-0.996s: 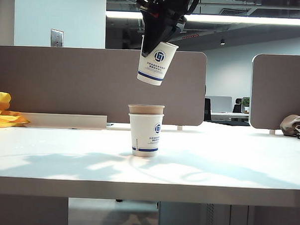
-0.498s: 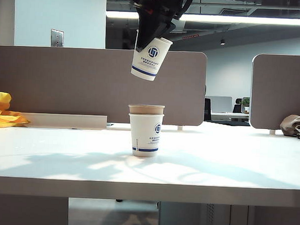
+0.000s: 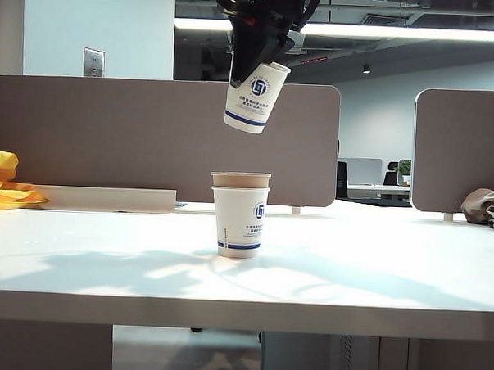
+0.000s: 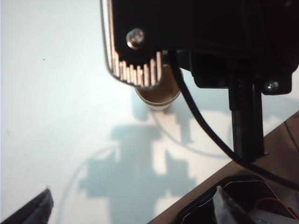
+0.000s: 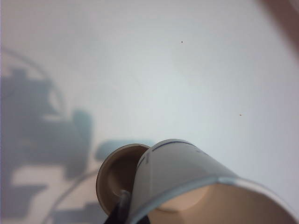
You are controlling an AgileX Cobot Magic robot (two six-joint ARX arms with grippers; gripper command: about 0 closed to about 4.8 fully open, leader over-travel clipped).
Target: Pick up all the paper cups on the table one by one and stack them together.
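Cups sit nested at the table's [image 3: 104,269] middle: a tan-brown paper cup [image 3: 241,180] inside a white logo cup [image 3: 240,221]. High above that stack, the right gripper [image 3: 254,56] pinches a second white logo cup [image 3: 255,97] by its rim, tilted. The left gripper [image 4: 135,207] hangs spread wide and empty above the table, near the stack.

The exterior camera sat low at the table's [image 3: 242,304] front edge and faced level across it to the grey dividers [image 3: 163,136], with the stack [image 3: 240,215] at mid-distance. The left wrist camera looked steeply down on the table [image 4: 60,93] from high above, a black arm part close before its lens. The right wrist camera also looked down, with a held cup [image 5: 196,186] very near; all three views shared the stack [image 4: 159,95] [image 5: 117,175].
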